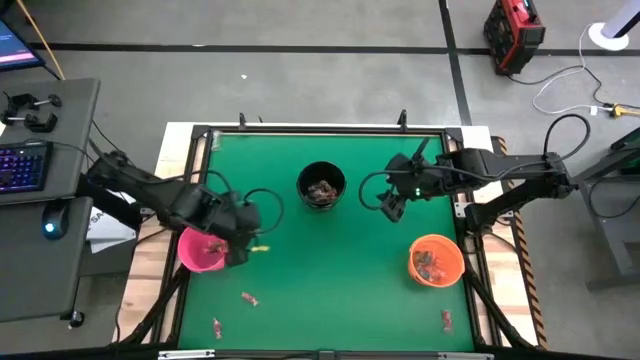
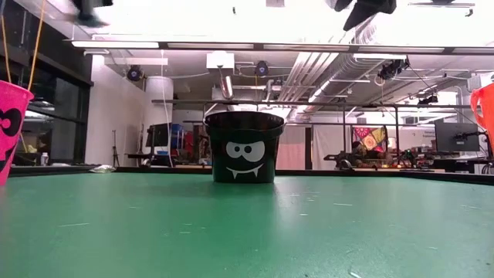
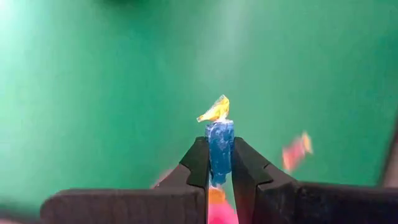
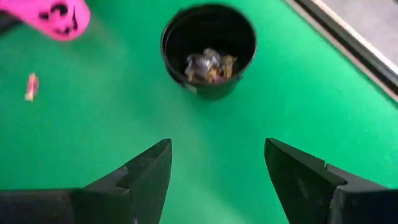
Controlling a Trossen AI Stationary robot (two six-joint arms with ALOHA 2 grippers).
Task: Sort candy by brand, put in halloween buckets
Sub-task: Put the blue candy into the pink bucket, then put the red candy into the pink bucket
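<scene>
My left gripper (image 1: 248, 246) (image 3: 219, 148) hovers by the right rim of the pink bucket (image 1: 203, 250) (image 2: 11, 123) and is shut on a small blue candy (image 3: 219, 138) (image 1: 260, 248) with a yellow twisted end. My right gripper (image 1: 392, 206) (image 4: 217, 163) hangs open above the mat, between the black bucket (image 1: 321, 186) (image 4: 208, 43) (image 2: 244, 147) and the orange bucket (image 1: 435, 260) (image 2: 486, 108). The black and orange buckets hold candies. Loose candies lie on the mat near the front edge (image 1: 249, 298) (image 1: 217, 327) (image 1: 446, 319). My left gripper pinches the candy's blue middle (image 3: 220, 155) between its two fingertips. The yellow twisted end (image 3: 215, 112) sticks out past the fingertips. The candy is lifted clear of the mat.
The green mat (image 1: 330, 280) has a dark frame along its edges (image 1: 320, 130). A red candy (image 3: 296, 150) lies on the mat beyond my left gripper, and another (image 4: 31, 86) shows near the pink bucket (image 4: 56, 15) in the right wrist view. Desk with keyboard stands left of the table (image 1: 25, 165).
</scene>
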